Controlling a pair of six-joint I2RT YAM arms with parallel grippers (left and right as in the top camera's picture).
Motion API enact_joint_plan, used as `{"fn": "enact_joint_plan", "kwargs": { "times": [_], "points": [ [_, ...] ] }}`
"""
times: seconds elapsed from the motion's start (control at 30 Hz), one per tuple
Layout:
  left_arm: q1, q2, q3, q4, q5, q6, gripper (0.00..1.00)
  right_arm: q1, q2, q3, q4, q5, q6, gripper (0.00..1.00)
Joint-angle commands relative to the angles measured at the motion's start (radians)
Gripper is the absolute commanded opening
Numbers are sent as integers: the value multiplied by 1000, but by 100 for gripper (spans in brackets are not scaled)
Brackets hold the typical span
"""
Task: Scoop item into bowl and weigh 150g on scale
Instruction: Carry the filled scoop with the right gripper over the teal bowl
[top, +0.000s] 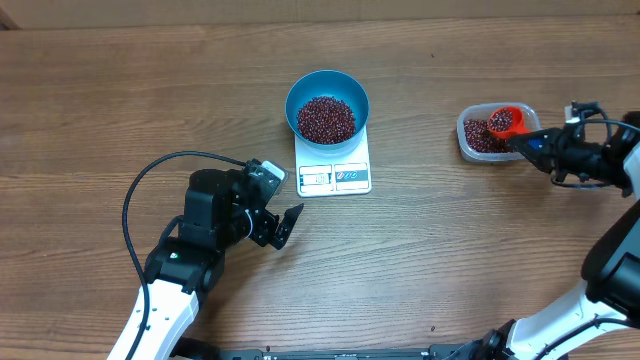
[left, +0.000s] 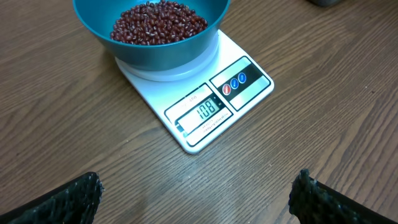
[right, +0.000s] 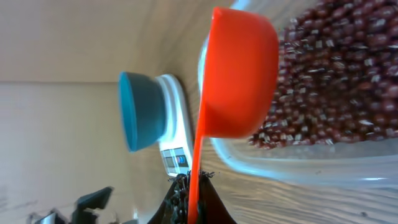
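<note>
Currently we are recording the right gripper (top: 527, 143) clamping the orange scoop (top: 508, 121) over the tub (top: 467, 141) by the tabletop's (top: 120, 90) right edge, the left gripper (left: 196, 190) gaping empty, and beans (top: 326, 119) lying in the bowl (top: 291, 104) on the scale (top: 335, 176) toward the far edge.

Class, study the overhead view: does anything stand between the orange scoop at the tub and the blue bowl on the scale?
Nothing visible does. Between the scoop and the bowl on the scale lies only bare table; the left gripper sits well off that line.
</note>
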Motion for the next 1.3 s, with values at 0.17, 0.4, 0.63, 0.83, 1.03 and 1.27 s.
{"fn": "enact_joint_plan", "kwargs": {
  "times": [0.17,0.4,0.63,0.83,1.03,1.27],
  "points": [
    [3,8,0,1,-3,-11,99,-16,-6,-3,-56,-166,-125,4],
    [3,8,0,1,-3,-11,100,18,-67,1,-65,-169,-128,4],
    [3,8,0,1,-2,-11,100,105,-116,52,-96,-200,-124,4],
    [3,8,0,1,-3,-11,100,207,-117,63,-86,-256,-119,4],
    [3,8,0,1,-3,-11,99,341,-117,63,-13,-258,-34,4],
    [3,8,0,1,-3,-11,99,507,-117,63,238,-202,242,4]
  ]
}}
